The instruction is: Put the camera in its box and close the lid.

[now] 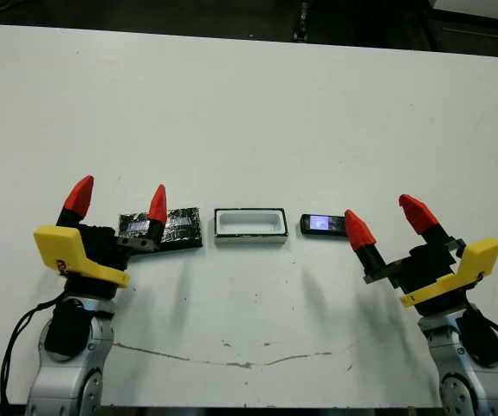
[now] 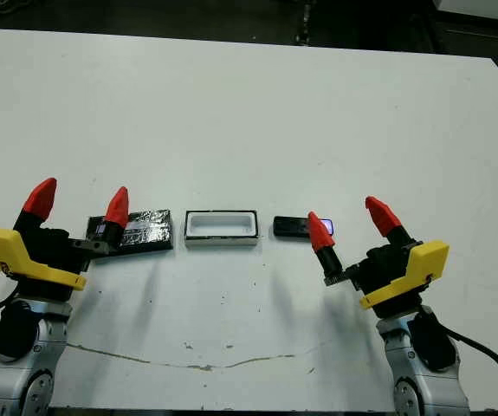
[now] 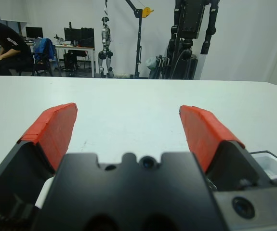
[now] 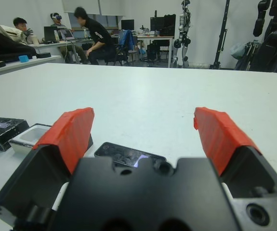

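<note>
Three things lie in a row on the counter (image 1: 249, 104): lid (image 1: 176, 227) left, box (image 1: 249, 224) middle, camera (image 1: 321, 224) right. Left gripper (image 1: 118, 201) and right gripper (image 1: 387, 221) are wide open, holding nothing.

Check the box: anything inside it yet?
Empty. The box shows only its white inside; the camera lies on the table between it and the right gripper, and the lid lies on its other side.
</note>
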